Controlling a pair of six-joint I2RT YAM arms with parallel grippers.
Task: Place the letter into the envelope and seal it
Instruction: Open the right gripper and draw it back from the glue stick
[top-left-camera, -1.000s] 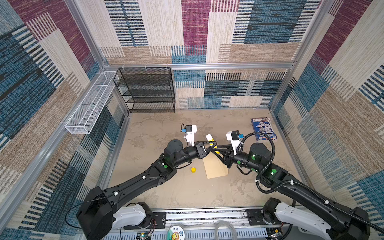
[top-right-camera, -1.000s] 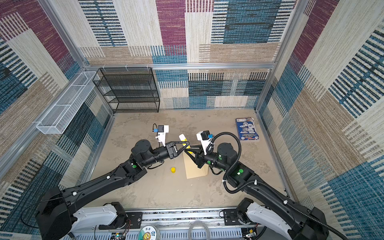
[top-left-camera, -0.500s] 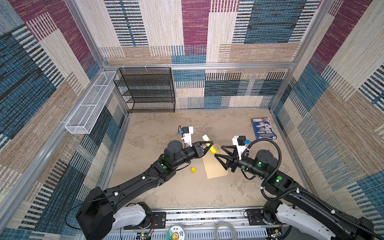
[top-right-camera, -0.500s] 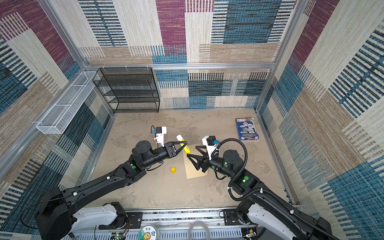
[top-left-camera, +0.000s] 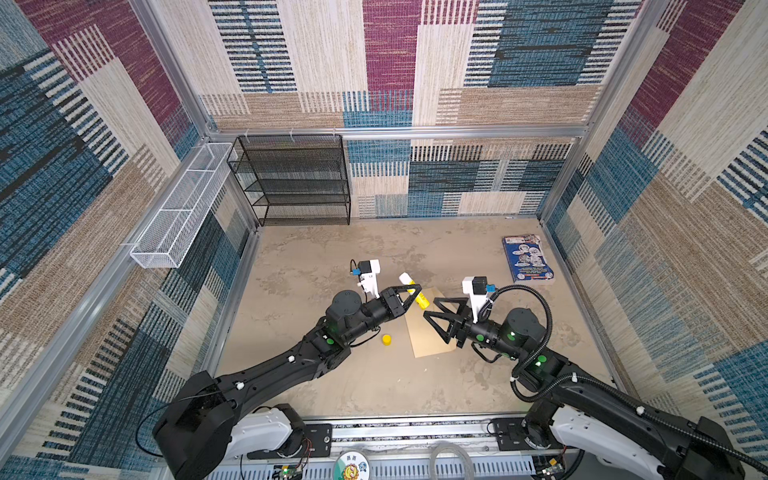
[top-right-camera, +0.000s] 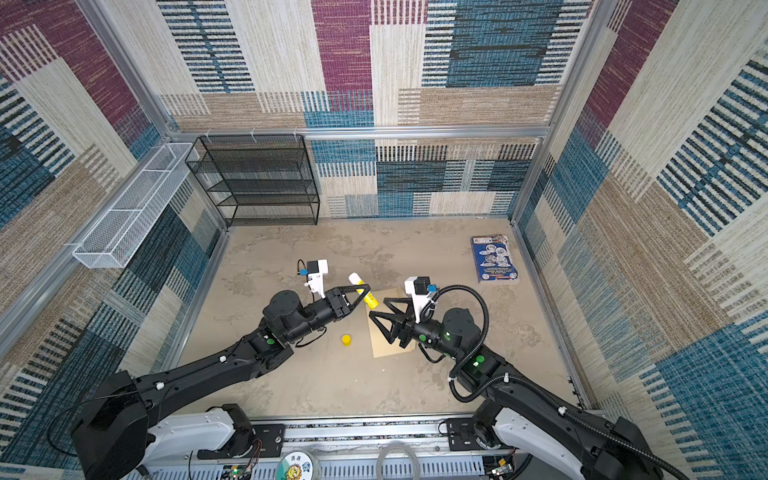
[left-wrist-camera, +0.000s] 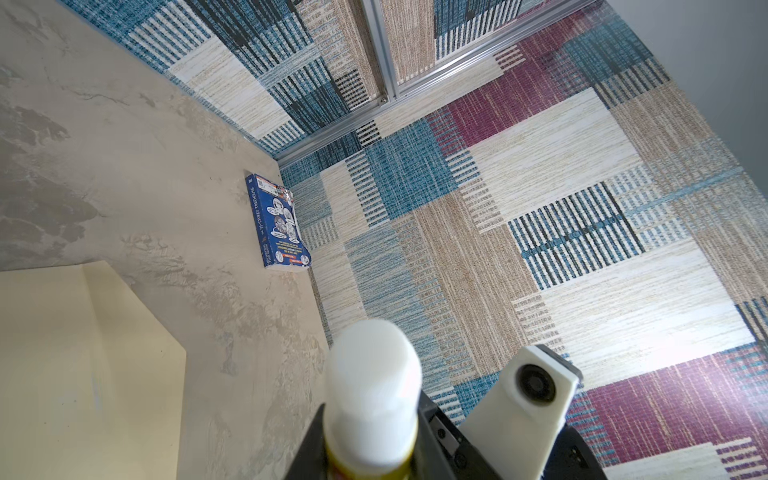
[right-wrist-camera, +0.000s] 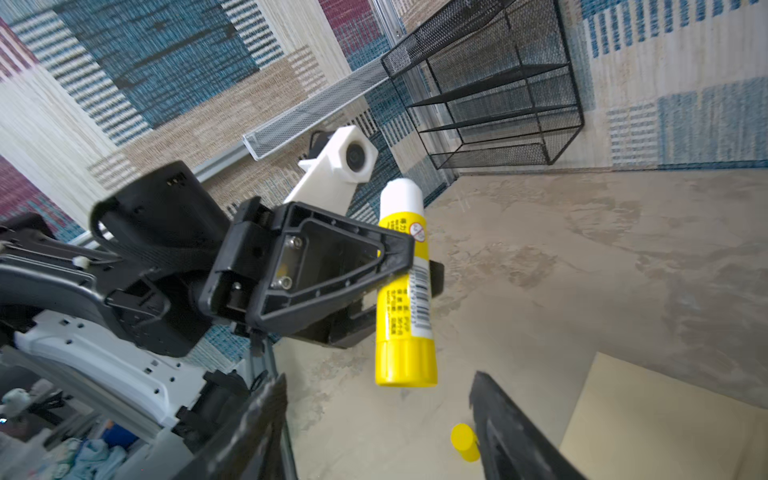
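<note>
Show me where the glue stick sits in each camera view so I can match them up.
In a top view: glue stick mid-table, gripped by the left pincer.
In a top view: same spot, mid-table.
Left wrist: close up, only its white tip showing.
Right wrist: mid-frame, whole stick, pincer across its label.
Shared landmark: the tan envelope, visible in all four.

There is one envelope (top-left-camera: 417, 337), one glue stick (top-left-camera: 422, 300), one cap (top-left-camera: 387, 340), one booklet (top-left-camera: 528, 258), one rack (top-left-camera: 297, 183), one basket (top-left-camera: 178, 212).

Black arms (top-left-camera: 270, 376), white bases (top-left-camera: 257, 432), green joint lights (top-left-camera: 330, 341)
</note>
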